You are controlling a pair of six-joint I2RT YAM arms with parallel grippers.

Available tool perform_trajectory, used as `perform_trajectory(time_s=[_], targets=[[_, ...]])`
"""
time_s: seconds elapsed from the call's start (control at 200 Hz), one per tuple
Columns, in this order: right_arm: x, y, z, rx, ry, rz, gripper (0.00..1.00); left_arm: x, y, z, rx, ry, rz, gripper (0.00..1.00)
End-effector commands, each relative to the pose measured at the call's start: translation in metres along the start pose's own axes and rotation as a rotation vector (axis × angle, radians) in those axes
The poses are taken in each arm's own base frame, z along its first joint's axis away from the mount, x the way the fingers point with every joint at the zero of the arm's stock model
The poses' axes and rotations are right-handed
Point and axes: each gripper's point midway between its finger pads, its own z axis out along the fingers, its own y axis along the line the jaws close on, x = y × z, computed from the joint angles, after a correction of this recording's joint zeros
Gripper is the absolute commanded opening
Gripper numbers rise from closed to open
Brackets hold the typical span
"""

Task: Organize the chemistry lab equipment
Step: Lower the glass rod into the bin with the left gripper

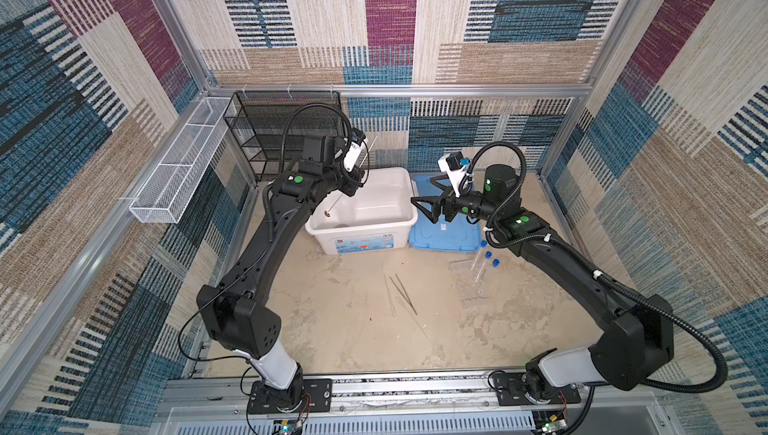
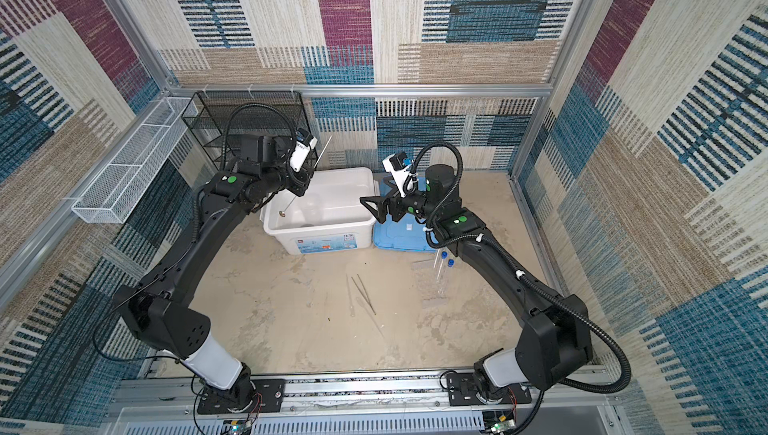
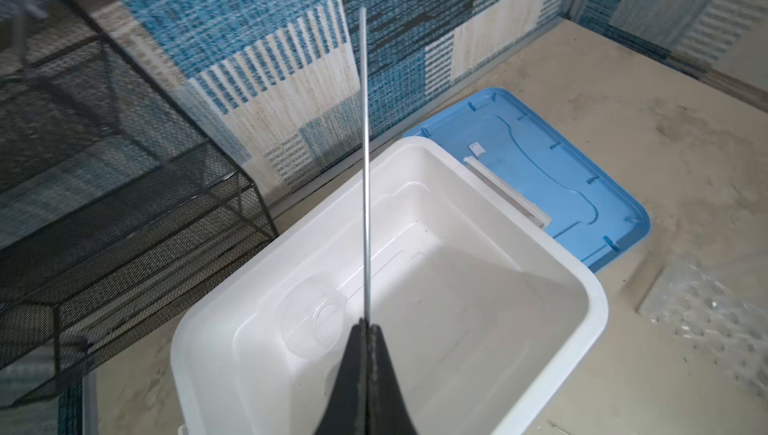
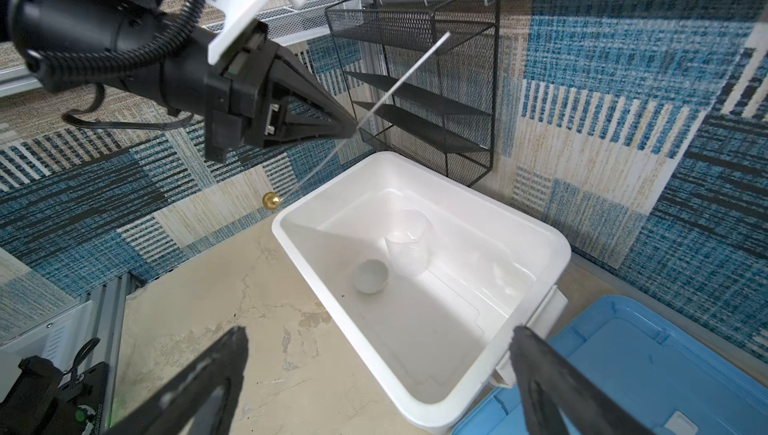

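Viewed from above: left gripper [image 1: 348, 189] pinched shut on the long thin rod [image 1: 365, 155], gripped near mid-shaft, probably so neither end swings far. Rod steeply tilted, brown tip [image 1: 328, 214] lowest, at about the edge of the open white box [image 1: 357, 241] nearest that arm; whether inside or just outside, unclear. Likely poised for lowering in beside the clear beaker [image 4: 409, 246] and small white dish [image 4: 370, 276] on the box floor. Left arm [image 1: 266, 254] stretched forward, wrist angled down. Right gripper [image 1: 422, 191] spread wide, empty, hovering above the blue lid [image 1: 440, 239] and facing the box, right arm [image 1: 561, 262] bent at the elbow. Not yet packed, lying on the table [image 1: 353, 329]: three blue-capped test tubes [image 1: 482, 266], tweezers [image 1: 405, 293], dropper [image 1: 390, 295].
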Motion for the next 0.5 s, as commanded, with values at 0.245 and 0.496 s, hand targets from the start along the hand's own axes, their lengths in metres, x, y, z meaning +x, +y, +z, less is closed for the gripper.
perform_trajectory(time_s=[0.245, 0.496], targets=[[-0.008, -0.009, 0.012, -0.028, -0.006, -0.005, 1.0, 0.046, -0.036, 0.043, 0.229, 0.087, 0.343, 0.0], [-0.006, -0.016, 0.025, -0.044, 0.016, -0.001, 1.0, 0.073, -0.042, 0.069, 0.285, 0.148, 0.424, 0.0]])
